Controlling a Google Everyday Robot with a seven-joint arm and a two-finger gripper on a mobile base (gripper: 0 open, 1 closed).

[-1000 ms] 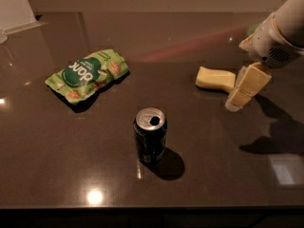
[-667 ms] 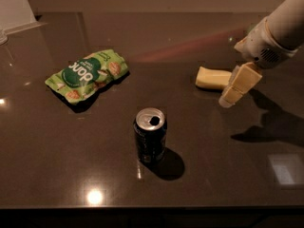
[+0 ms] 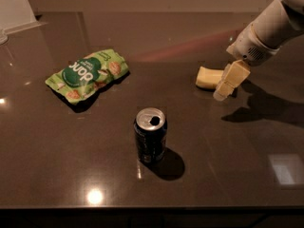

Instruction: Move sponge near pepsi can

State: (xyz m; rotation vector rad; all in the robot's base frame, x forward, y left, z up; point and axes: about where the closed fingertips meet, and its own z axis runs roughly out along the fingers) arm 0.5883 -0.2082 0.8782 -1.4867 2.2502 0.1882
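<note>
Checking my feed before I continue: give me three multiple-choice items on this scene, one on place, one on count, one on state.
1. Where is the gripper relative to the pepsi can?
A directly over it
B away from it, at the sponge
C touching its side
2. How many cans stand on the table?
A one
B two
C three
3. How does the pepsi can sit?
A on its side
B crushed flat
C upright

Answers: 1 B, the gripper overlaps the sponge's end, well apart from the can. 2 A, only the pepsi can shows. 3 C, its silver top faces up.

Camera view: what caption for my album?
Robot hand at the yellow sponge, pepsi can and green snack bag nearby on the table.
</note>
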